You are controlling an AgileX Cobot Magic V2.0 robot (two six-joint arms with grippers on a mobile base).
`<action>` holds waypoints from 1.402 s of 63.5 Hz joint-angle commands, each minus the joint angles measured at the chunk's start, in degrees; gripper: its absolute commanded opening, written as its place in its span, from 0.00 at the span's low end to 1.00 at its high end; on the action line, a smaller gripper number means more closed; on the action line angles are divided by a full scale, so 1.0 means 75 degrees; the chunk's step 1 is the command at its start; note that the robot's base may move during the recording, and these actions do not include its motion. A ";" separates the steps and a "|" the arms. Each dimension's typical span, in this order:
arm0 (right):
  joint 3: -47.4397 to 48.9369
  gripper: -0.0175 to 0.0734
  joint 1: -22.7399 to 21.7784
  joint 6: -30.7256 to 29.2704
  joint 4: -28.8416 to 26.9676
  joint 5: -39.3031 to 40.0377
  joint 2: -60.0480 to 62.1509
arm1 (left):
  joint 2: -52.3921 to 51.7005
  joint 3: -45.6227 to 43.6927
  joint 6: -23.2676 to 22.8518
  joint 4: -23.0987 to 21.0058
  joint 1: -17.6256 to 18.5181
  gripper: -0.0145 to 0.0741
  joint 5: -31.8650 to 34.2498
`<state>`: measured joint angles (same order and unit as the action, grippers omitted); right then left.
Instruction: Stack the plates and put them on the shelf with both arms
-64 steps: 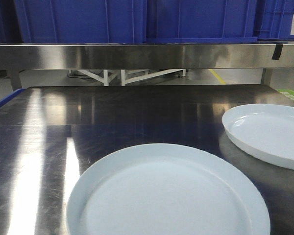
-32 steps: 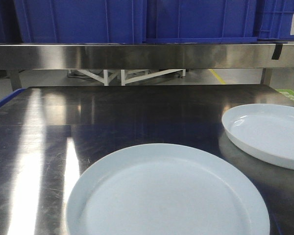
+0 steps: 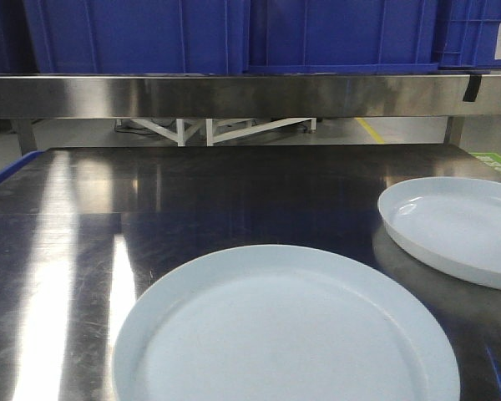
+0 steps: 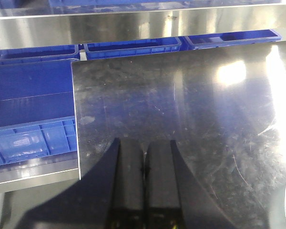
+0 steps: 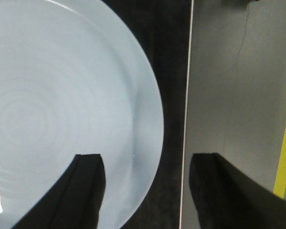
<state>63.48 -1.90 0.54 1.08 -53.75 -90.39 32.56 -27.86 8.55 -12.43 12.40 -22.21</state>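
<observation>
right gripper moving down: glossy round plates (image 3: 284, 334) apart

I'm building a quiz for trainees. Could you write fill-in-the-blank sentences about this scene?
1. The nearer plate and farther plate make ____ plates on the tabletop.
2. The left gripper is ____.
3. The right gripper, above a plate's rim, is ____.
4. The crates on the shelf are ____.
Missing: two; shut; open; blue.
</observation>
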 commanded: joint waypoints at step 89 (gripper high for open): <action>0.0271 0.26 -0.0009 -0.0749 -0.1737 0.0192 0.3183 | -0.0009 -0.0223 -0.0086 -0.0128 -0.0004 0.26 0.0604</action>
<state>64.02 -2.05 -2.23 -4.90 -53.32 -72.08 32.56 -27.86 8.55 -12.51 12.40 -22.21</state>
